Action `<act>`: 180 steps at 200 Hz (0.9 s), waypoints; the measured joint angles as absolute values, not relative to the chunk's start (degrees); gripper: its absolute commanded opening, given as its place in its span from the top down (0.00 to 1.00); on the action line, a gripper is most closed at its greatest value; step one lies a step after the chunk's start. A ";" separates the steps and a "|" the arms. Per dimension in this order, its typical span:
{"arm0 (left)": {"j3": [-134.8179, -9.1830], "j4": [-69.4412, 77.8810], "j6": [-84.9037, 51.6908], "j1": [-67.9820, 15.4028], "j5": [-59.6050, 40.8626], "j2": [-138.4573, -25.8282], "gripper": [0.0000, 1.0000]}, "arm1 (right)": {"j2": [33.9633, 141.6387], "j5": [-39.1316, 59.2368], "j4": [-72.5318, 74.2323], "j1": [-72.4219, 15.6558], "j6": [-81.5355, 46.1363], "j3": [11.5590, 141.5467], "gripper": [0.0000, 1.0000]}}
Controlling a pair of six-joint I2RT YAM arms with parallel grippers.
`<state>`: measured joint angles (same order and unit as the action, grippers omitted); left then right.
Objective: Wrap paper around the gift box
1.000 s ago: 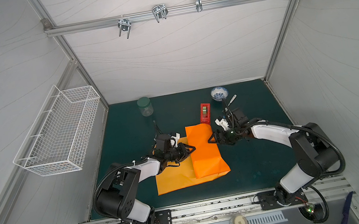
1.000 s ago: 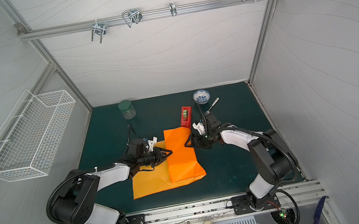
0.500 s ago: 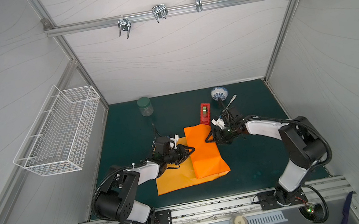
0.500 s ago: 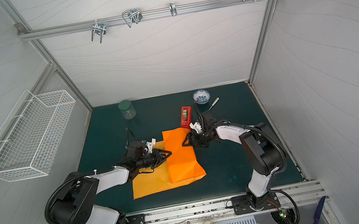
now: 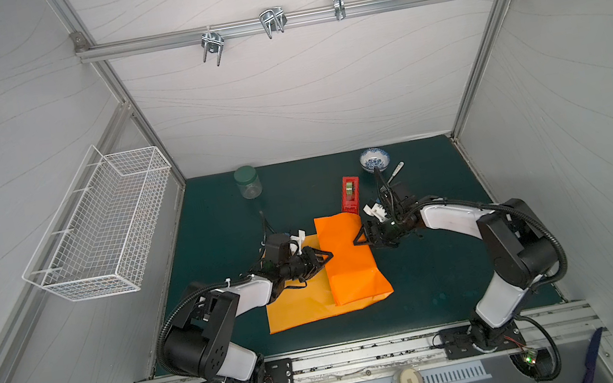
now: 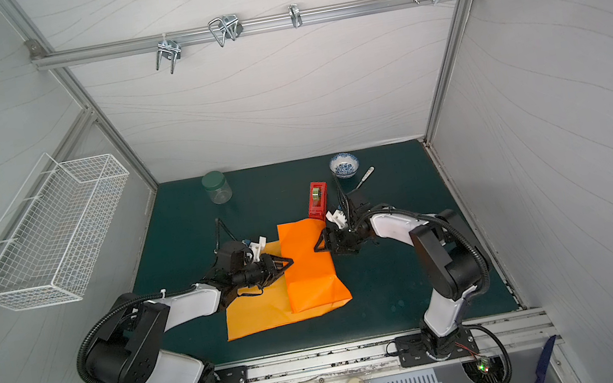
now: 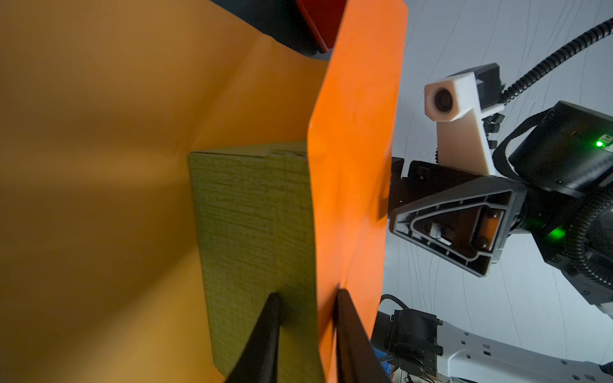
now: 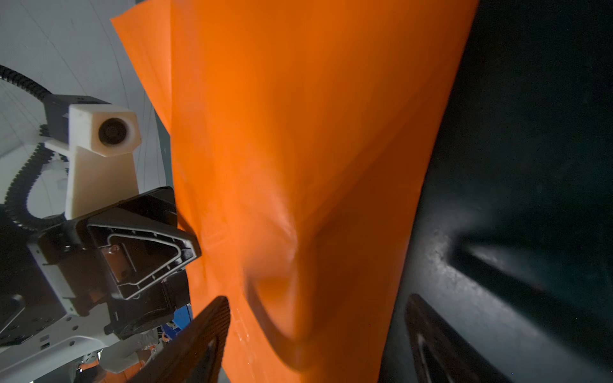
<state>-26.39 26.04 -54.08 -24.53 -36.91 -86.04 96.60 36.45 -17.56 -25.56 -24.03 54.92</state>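
Left claw pinching paper flap at gift box edge; right claw spread astride fold. Risk: pinch slips, flap springs open; closing crumples thin sheet.

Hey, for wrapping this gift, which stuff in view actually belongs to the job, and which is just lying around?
For the job: paper, folded over the gift box; probably the red tape dispenser too.
Lying about: green-lidded jar, blue-patterned bowl, small utensil beside it, wire basket on the wall.
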 measured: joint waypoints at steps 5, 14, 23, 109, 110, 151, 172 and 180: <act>-26.35 26.22 -54.24 -24.53 -36.93 -86.08 0.92 | 96.57 36.45 -17.69 -25.54 -23.99 54.92 0.16; -26.26 26.72 -54.46 -24.53 -37.06 -86.30 0.92 | 96.53 36.42 -17.82 -25.52 -23.94 54.92 0.16; -26.28 27.33 -54.63 -24.67 -37.12 -86.67 0.92 | 96.47 36.34 -18.06 -25.50 -23.92 54.92 0.16; -29.34 28.82 -54.78 -25.91 -38.63 -90.83 0.92 | 92.60 37.76 -14.87 -24.62 -26.59 49.21 0.17; -29.36 28.84 -54.78 -25.91 -38.65 -90.85 0.92 | 92.58 37.80 -14.83 -24.62 -26.61 49.08 0.17; -30.39 28.82 -53.78 -25.02 -40.93 -92.29 0.92 | 90.28 39.22 -9.91 -25.54 -31.88 43.72 0.18; -31.11 26.96 -52.01 -23.79 -42.33 -92.36 0.92 | 88.60 38.44 -7.53 -27.11 -34.98 41.52 0.18; -31.33 26.33 -51.33 -23.27 -42.78 -92.31 0.92 | 88.14 38.00 -7.07 -27.90 -35.83 41.06 0.18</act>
<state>-31.33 26.33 -51.33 -23.27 -42.78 -92.31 88.14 38.00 -7.07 -27.90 -35.83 41.06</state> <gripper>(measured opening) 0.235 0.821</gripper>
